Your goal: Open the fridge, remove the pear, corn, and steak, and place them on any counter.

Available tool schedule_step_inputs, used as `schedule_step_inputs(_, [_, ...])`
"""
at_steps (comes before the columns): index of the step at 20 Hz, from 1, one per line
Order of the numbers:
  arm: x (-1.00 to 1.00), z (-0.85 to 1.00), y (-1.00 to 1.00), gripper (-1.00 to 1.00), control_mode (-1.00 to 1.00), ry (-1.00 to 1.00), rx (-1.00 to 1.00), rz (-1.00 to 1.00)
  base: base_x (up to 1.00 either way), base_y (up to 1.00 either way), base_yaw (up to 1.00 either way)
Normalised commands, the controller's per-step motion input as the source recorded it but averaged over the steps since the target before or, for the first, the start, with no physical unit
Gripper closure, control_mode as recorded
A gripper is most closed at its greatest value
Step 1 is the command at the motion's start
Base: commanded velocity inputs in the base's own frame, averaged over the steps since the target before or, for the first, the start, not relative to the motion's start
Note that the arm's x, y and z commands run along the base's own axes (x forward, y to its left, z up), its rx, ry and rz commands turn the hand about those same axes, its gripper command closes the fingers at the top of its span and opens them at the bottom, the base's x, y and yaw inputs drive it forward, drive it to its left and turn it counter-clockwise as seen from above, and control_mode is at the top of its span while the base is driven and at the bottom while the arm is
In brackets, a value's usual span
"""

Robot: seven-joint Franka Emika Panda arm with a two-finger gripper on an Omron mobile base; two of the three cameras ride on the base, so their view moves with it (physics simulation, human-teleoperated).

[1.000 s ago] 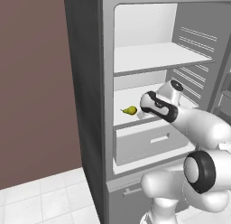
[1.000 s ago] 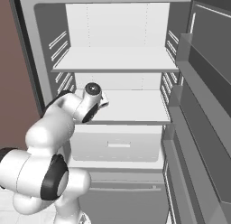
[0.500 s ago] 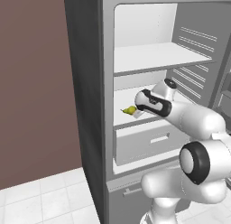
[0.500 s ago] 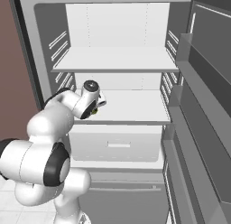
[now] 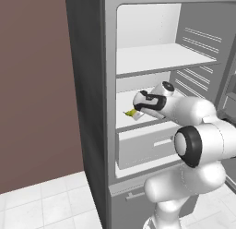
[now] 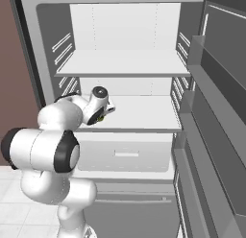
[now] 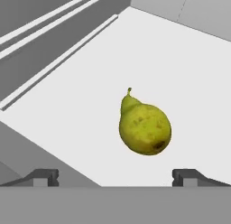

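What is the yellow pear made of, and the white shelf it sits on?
The pear looks like real fruit: matte yellow-green skin with tiny brown speckles and a small stem. The shelf looks like smooth white plastic, or perhaps painted metal: plain, even and without gloss. It is a rendered picture, so both are guesses.

My arm (image 5: 203, 145) is glossy white, built of rounded, bulging segments. The elbow joint ends in a round black band with a pale grey cap at its centre. My wrist carries a black collar trimmed in white. My tool (image 7: 115, 177) ends in two small, dark grey, blocky finger tips (image 7: 44, 177).
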Motion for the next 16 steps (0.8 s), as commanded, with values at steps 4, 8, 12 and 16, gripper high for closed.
schedule_step_inputs(4, [0.35, -0.13, 0.0, -1.0, -1.0, 0.0, 0.0, 0.0, 0.0, 0.0, 0.0])
schedule_step_inputs(8, [0.25, -0.18, 0.0, -1.0, -1.0, 0.0, 0.0, 0.0, 0.0, 0.0, 0.0])
schedule_step_inputs(12, [0.24, -0.22, 0.0, -1.0, -1.0, 0.03, 0.0, 0.0, 0.0, 0.0, 0.0])
schedule_step_inputs(16, [0.28, -0.17, 0.02, -1.0, -1.0, 0.02, 0.0, 0.0, 0.0, 0.0, 0.0])
